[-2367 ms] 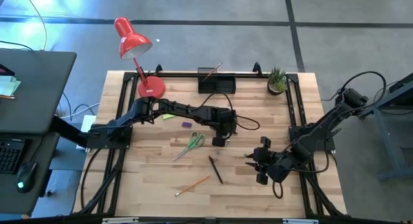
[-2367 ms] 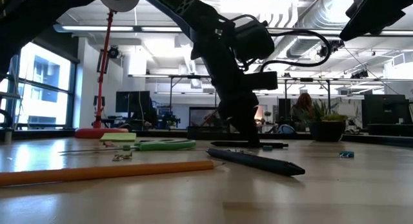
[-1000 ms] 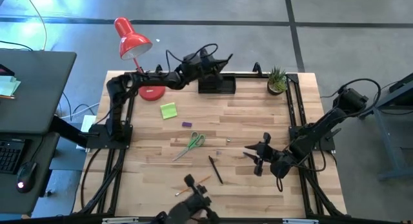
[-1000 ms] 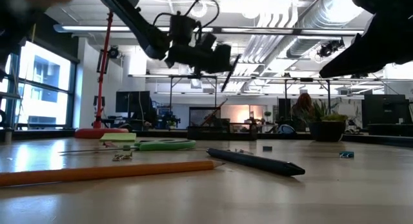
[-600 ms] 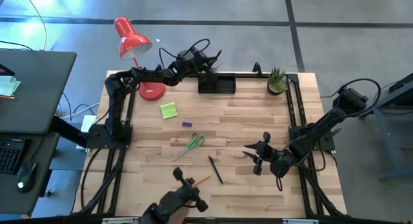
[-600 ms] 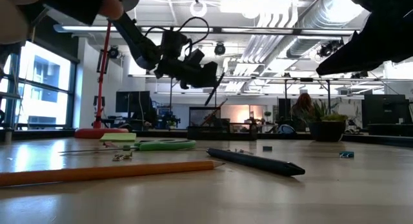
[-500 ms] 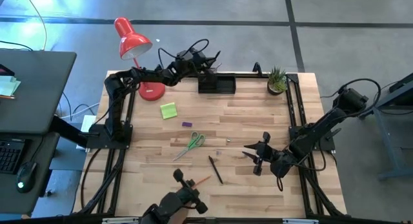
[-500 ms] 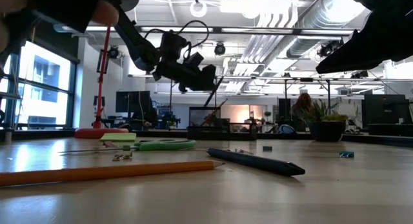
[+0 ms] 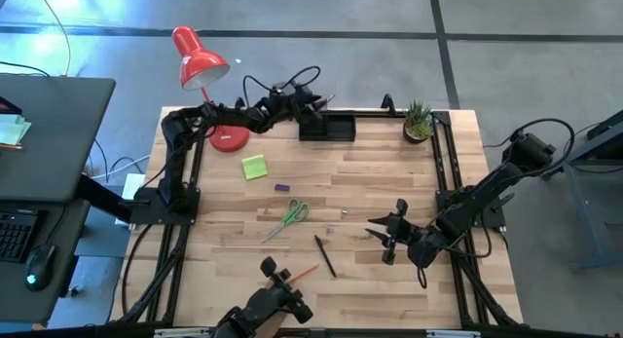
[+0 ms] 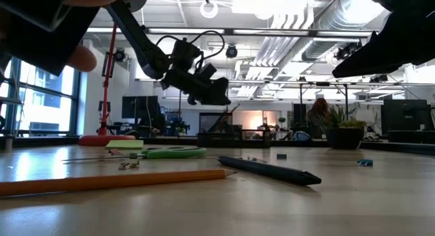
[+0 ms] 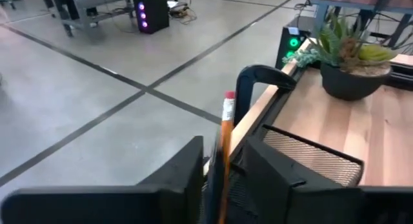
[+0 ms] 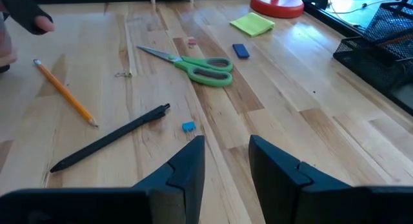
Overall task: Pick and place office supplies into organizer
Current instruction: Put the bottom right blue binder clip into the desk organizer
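The black mesh organizer (image 9: 327, 128) stands at the table's far edge. My left gripper (image 9: 313, 102) hovers over its left end, fingers apart (image 11: 222, 161). An orange pencil (image 11: 226, 140) stands upright in the organizer and shows in the gap between the fingers, beyond them and untouched. On the table lie green-handled scissors (image 9: 288, 218), a lime sticky pad (image 9: 254, 167), a purple block (image 9: 281, 187), a dark pen (image 9: 324, 255) and another pencil (image 9: 300, 274). My right gripper (image 9: 387, 243) waits open above the table's right half, with nothing between its fingers (image 12: 226, 161).
A red desk lamp (image 9: 208, 73) stands at the far left and a potted plant (image 9: 419, 122) at the far right. A person's hand with a dark device (image 9: 271, 305) reaches in over the near edge, close to the loose pencil. A tiny blue piece (image 12: 188, 126) lies near the pen.
My left gripper has risen toward the organizer's left end and tipped up toward level. The thin dark pen that hung from its fingers in the earlier low views no longer shows there. The person's hand at the near edge has newly reached in.
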`<state>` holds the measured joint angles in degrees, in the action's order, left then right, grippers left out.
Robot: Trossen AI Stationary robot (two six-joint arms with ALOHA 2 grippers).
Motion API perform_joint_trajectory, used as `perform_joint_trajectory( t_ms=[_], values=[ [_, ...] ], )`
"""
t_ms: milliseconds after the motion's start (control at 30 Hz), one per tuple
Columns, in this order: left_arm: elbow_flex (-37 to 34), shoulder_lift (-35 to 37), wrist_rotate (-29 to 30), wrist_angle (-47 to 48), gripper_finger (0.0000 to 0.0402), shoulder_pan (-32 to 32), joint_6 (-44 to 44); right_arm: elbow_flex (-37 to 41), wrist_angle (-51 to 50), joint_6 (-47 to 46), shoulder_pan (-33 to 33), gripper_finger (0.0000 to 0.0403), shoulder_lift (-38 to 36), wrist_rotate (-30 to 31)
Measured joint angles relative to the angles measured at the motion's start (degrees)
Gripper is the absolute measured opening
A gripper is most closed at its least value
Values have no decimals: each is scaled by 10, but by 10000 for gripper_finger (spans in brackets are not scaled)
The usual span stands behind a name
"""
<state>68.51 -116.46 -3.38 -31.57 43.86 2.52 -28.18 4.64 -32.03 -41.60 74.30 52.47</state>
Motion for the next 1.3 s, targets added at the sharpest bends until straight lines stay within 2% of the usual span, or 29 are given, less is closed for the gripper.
perform_joint_trajectory(
  t_ms=[233,367,467,567,700,833,967,1133,1300],
  values=[
    [0,8,-4,6,154,0,-12,0,0,1,0,112,0,-1],
    [0,38,-31,17,157,0,-22,0,0,-1,1,112,0,-1],
    [1,75,-68,73,150,-5,-30,0,-5,-17,13,112,0,-15],
    [1,120,-84,159,138,-19,-22,0,-26,-27,40,112,0,-92],
    [1,170,-74,270,116,-56,7,0,-68,-40,83,112,0,-193],
    [1,193,-61,353,93,-107,23,-4,-115,-36,111,112,0,-265],
    [1,199,-60,421,72,-161,43,-31,-192,21,116,112,0,-347],
    [1,199,-36,490,49,-223,46,-78,-271,122,120,113,0,-365],
    [1,199,20,549,29,-279,46,-107,-306,225,149,112,0,-397]
  ],
)
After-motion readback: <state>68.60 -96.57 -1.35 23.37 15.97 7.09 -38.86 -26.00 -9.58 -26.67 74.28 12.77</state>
